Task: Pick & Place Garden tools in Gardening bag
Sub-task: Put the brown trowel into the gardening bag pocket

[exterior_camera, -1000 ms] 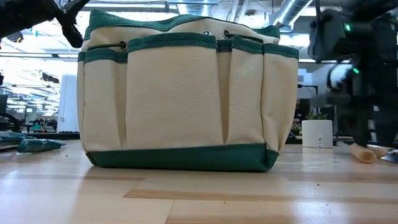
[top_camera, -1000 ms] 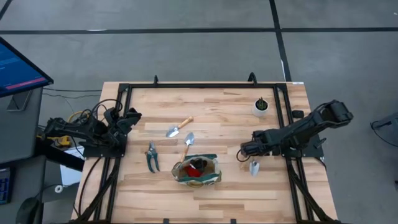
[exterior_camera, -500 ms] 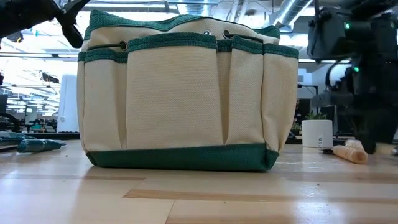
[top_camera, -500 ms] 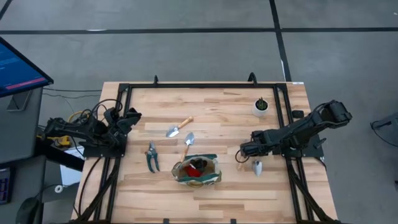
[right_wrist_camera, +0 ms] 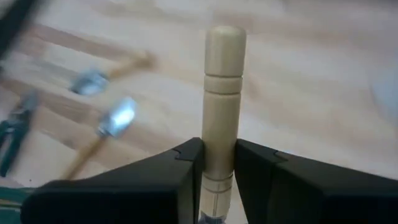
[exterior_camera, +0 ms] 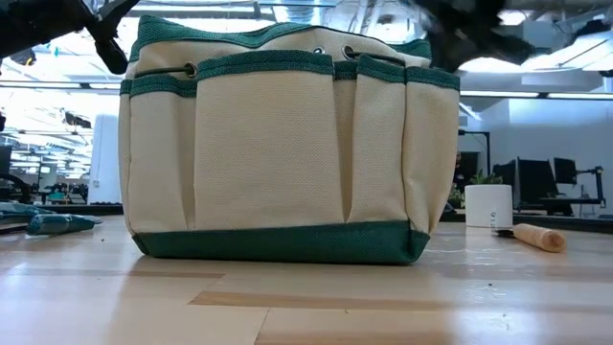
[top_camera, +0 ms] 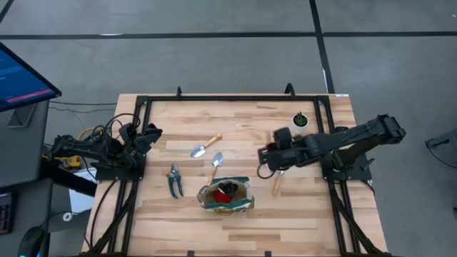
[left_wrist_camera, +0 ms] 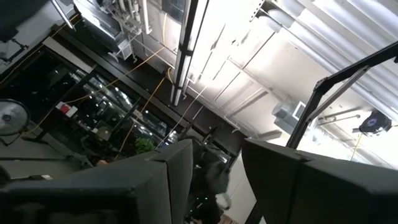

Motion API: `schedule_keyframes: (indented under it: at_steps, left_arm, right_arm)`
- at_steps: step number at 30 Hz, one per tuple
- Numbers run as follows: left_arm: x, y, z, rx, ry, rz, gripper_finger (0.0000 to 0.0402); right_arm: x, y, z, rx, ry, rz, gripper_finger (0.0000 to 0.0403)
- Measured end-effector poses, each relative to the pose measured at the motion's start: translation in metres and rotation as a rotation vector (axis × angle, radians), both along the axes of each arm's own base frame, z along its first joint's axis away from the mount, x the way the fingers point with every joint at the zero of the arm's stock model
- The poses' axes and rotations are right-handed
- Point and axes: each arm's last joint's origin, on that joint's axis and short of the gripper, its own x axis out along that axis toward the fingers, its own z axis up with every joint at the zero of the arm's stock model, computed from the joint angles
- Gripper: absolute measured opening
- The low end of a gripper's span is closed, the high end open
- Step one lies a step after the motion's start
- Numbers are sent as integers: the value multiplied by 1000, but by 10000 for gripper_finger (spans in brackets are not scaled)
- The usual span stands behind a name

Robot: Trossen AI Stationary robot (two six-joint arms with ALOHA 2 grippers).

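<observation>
**Right pincer clamped on a wooden tool handle, right of the bag**

Table [top_camera: 235,118]: light wood planks inside a black frame.

Gardening bag [top_camera: 226,195]: sits at the near middle of the table. Tan fabric panels, green trim bands top and bottom, outer pockets across the side in the low view [exterior_camera: 287,144]; red inside from above.

My right gripper [top_camera: 275,158]: out over the table, just right of the bag and above it. Fingers [right_wrist_camera: 180,168] nearly closed, pinching a garden tool by its handle [right_wrist_camera: 222,93]. Handle is pale turned wood with a rounded end and grooved rings, sticking straight out past my fingertips. From above it points toward the far edge. Blade hidden, can't tell which tool.

My left gripper [top_camera: 146,135]: parked at the left edge of the table, fingers [left_wrist_camera: 273,168] partly apart, holding nothing.

Loose tools left of me, all flat on the wood:
- two silver trowels [top_camera: 203,147] with light handles, beside each other, just behind the bag
- green-handled pruning shears [top_camera: 174,180], left of the bag

White pot [top_camera: 300,122] with a plant: far right corner.
</observation>
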Motion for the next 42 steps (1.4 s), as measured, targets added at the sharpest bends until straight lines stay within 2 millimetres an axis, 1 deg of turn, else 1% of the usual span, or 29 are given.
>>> schedule_keyframes:
  at_steps: [3,5,8,11,14,18,21,25,28,31,37,42]
  left_arm:
    - [0,0,0,-5,-3,-4,131]
    - [0,0,1,-24,-13,-16,131]
    - [0,0,1,-60,-25,-50,131]
    - [1,-2,0,-79,-31,-124,131]
    - [4,-3,2,-117,-20,-179,131]
    - [13,-7,22,-50,14,-221,131]
    - [29,-12,37,34,73,-282,132]
    - [55,-17,55,113,143,-384,143]
    - [76,-17,65,150,193,-360,153]
    - [93,-11,74,221,216,-319,164]
    - [111,10,87,233,237,-189,177]
    - [121,26,88,203,266,-121,178]
  right_arm:
    - [16,1,22,-156,-21,128,57]
    - [24,0,31,-224,-34,209,57]
    - [37,-3,43,-282,-118,280,57]
    - [47,-5,54,-344,-186,380,57]
    - [55,-7,63,-359,-267,495,57]
    - [59,-9,69,-334,-338,608,57]
    - [62,-9,71,-311,-379,694,57]
    - [64,-8,77,-270,-468,805,57]
    - [65,-8,80,-269,-504,821,57]
    - [66,-8,80,-276,-506,821,57]
    - [65,-9,78,-288,-473,758,57]
    - [71,-10,72,-313,-442,723,57]
